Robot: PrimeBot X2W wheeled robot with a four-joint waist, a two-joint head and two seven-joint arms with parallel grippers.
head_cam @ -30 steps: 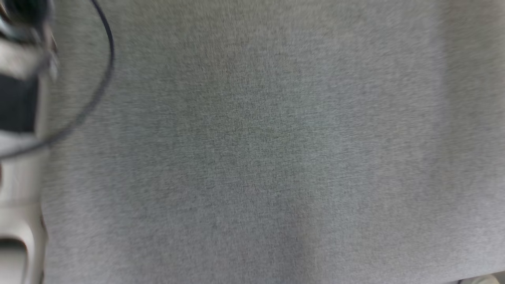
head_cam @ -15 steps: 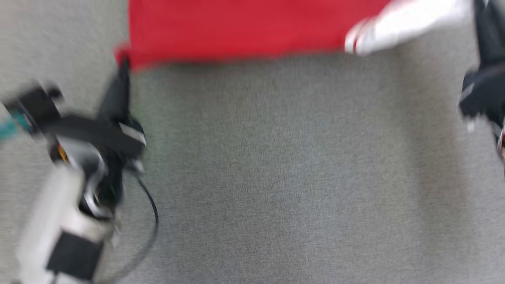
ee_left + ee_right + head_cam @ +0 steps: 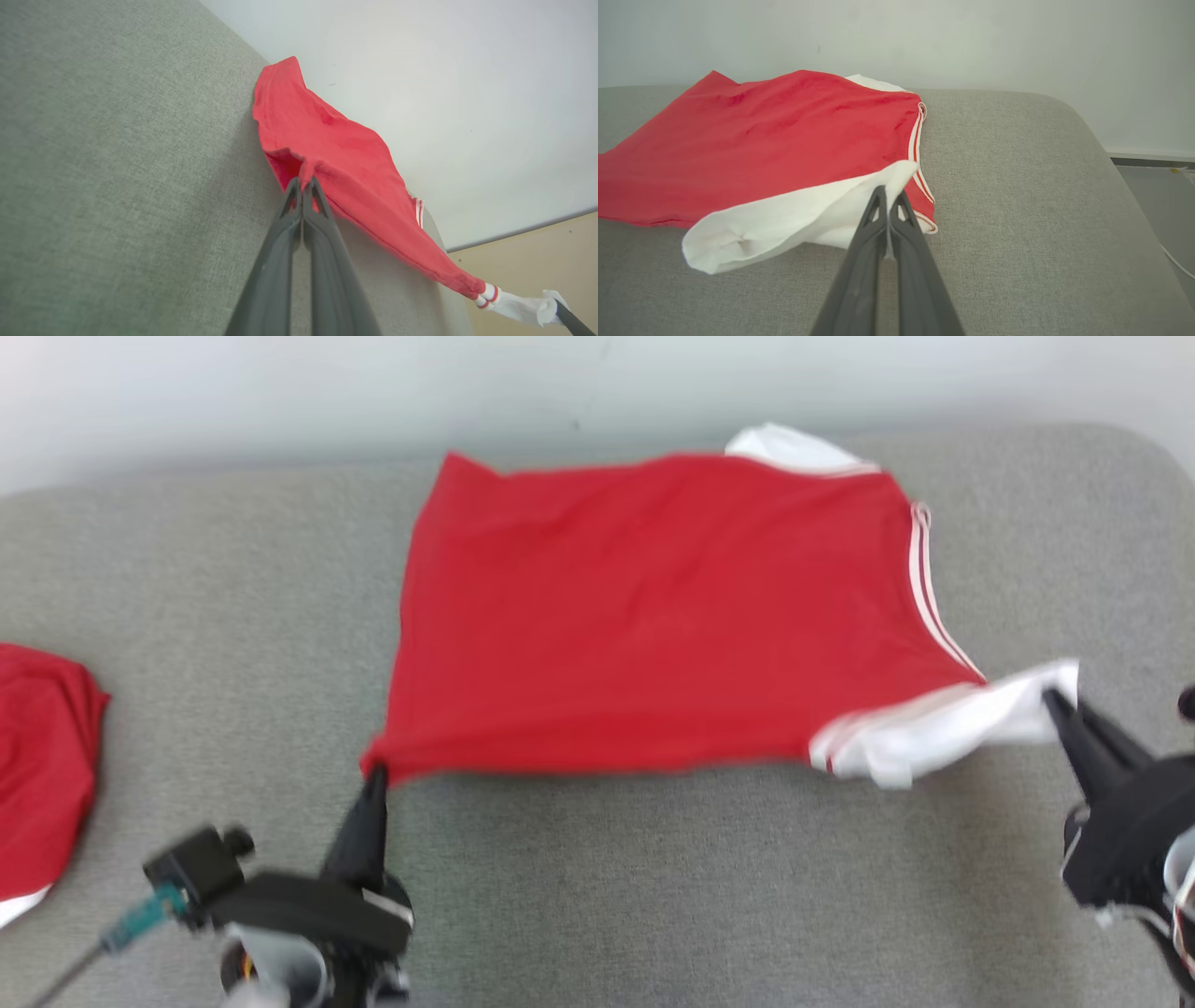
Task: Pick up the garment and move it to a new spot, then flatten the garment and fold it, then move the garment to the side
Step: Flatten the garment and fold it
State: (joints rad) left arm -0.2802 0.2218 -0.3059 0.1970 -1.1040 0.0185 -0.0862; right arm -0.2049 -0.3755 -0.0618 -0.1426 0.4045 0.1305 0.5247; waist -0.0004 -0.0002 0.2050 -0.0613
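Since half a second ago your head camera has tilted up, so the whole picture has shifted: the red short-sleeved jersey garment with white sleeves [image 3: 653,616] now shows in full rather than only its near hem. The garment lies spread on the grey woven-fabric padded surface [image 3: 653,896], toward 12 o'clock in your head view, its far edge close to the pale wall [image 3: 280,392]. Your left end effector [image 3: 373,777], at 7 o'clock, has its fingers pressed together on the red near-left hem corner, which is raised a little off the fabric. Your right end effector [image 3: 1053,695], at 4 o'clock, is pinched on the tip of the white sleeve, drawn out toward 3 o'clock. A second bunched red cloth [image 3: 42,756] lies at 9 o'clock, well apart from the garment.
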